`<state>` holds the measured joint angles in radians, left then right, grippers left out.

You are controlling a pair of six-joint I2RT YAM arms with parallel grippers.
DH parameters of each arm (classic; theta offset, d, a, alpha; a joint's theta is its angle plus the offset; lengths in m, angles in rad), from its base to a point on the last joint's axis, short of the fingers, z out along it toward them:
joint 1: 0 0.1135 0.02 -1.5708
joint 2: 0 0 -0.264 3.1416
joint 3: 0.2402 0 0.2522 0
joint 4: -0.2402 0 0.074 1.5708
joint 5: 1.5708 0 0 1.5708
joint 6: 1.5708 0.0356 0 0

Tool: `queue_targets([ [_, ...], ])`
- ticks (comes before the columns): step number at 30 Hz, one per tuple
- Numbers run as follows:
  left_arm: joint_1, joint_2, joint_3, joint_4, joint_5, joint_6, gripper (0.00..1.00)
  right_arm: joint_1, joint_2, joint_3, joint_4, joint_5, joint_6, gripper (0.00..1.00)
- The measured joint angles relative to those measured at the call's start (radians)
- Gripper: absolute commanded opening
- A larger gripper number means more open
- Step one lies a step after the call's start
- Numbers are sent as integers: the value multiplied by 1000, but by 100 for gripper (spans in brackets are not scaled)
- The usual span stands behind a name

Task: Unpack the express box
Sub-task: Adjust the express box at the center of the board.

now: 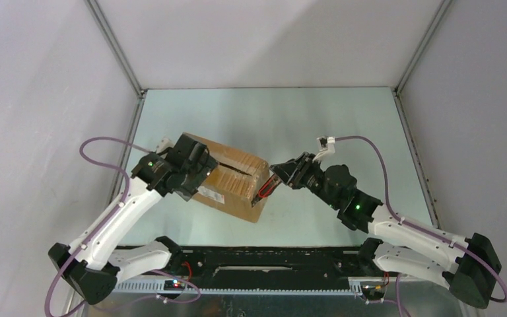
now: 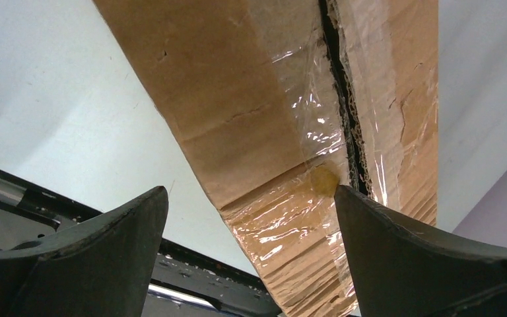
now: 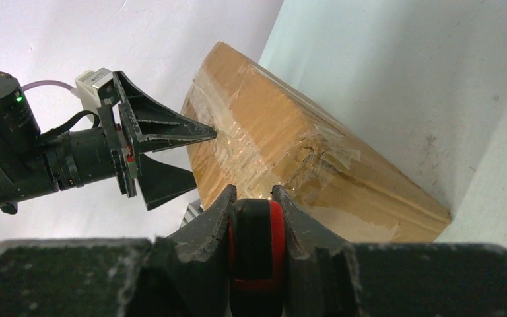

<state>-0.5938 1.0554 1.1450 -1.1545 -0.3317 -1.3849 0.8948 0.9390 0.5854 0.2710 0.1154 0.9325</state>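
- The express box [image 1: 234, 181] lies on the counter [image 1: 323, 125], its taped seam [image 2: 335, 79] facing up.
- At the box's left end, the left pincer [image 2: 251, 191] gapes wide and grips nothing, its fingers straddling the taped edge.
- At the box's right end, the right pincer [image 3: 252, 195] is clamped on a red-and-black tool [image 3: 254, 244].

express box [image 1: 237, 173] label [image 1: 212, 194] illegible (too small)

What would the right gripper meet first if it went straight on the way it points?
The right gripper would meet the express box, its taped end directly ahead. The red-and-black tool between its fingers would probably touch first; the gap is unclear.
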Motion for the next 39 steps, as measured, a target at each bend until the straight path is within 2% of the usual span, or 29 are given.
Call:
queue_targets([
  [7, -22, 36, 42, -45, 6, -42, 100, 14, 15, 0, 9, 13, 5, 0],
  [17, -29, 99, 51, -22, 23, -94, 100, 21, 36, 0, 16, 13, 15, 0],
  [22, -37, 148, 114, -45, 31, -108, 100, 23, 45, 0, 18, 13, 19, 0],
  [39, -34, 178, 116, -60, 32, -177, 100, 43, 69, 0, 24, 25, 21, 0],
])
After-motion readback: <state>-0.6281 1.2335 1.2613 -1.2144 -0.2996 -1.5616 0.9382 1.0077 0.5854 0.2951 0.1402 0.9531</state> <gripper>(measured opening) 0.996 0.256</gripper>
